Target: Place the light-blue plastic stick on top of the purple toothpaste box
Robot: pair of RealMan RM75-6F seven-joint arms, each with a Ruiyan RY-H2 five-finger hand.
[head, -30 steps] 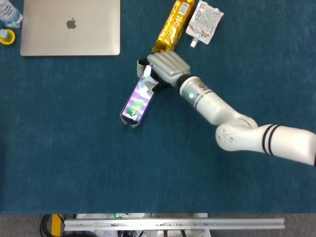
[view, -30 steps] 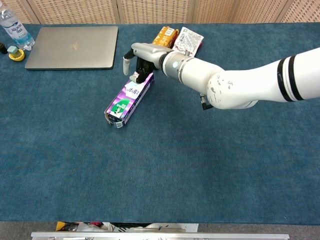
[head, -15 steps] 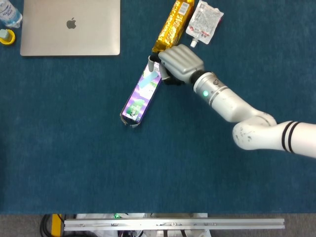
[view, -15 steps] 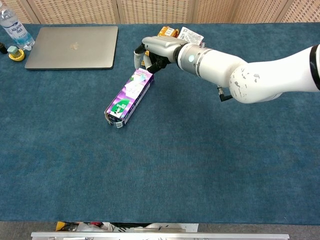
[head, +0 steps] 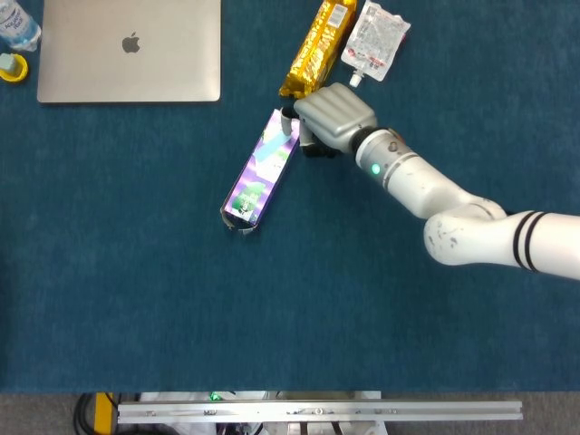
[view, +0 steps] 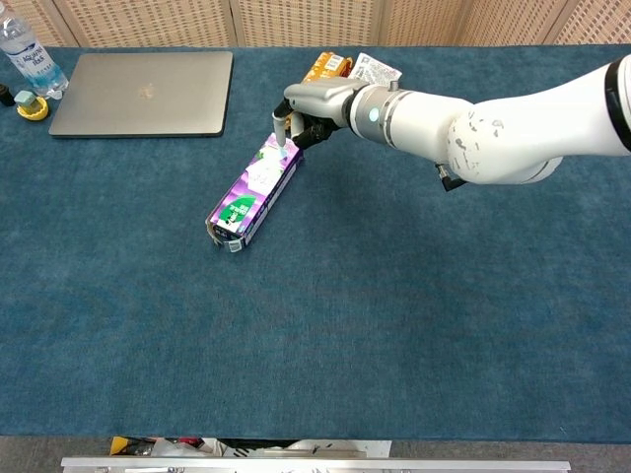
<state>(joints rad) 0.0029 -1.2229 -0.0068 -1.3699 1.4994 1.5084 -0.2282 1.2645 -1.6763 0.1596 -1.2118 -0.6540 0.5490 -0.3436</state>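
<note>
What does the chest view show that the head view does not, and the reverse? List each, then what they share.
Chest view only: the woven panels behind the table. Head view only: a clear look at the laptop's logo. Both show the right hand beside the purple toothpaste box, with the light-blue stick lying on it.

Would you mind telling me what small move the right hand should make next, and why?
Probably lift the right robot hand away. The light-blue plastic stick appears to lie on the far end of the purple toothpaste box, while a fingertip sits close at the stick's end, so a careful retreat avoids nudging it off.
</note>
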